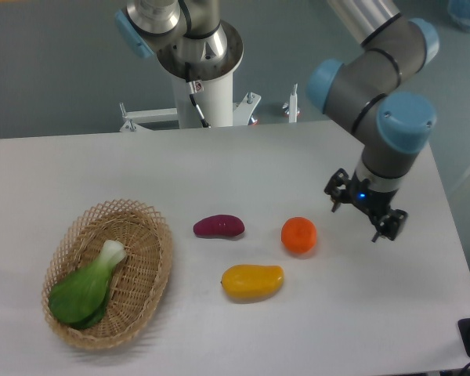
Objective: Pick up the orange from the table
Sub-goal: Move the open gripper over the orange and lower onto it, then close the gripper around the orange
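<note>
The orange is a small round bright-orange fruit lying on the white table, right of centre. My gripper hangs just right of the orange, well above the tabletop. Its two black fingers stand apart with nothing between them, so it is open and empty. It does not touch the orange.
A yellow-orange mango lies just front-left of the orange. A purple oblong vegetable lies to the orange's left. A wicker basket holding a green bok choy stands at the front left. The table's right edge is close to the gripper.
</note>
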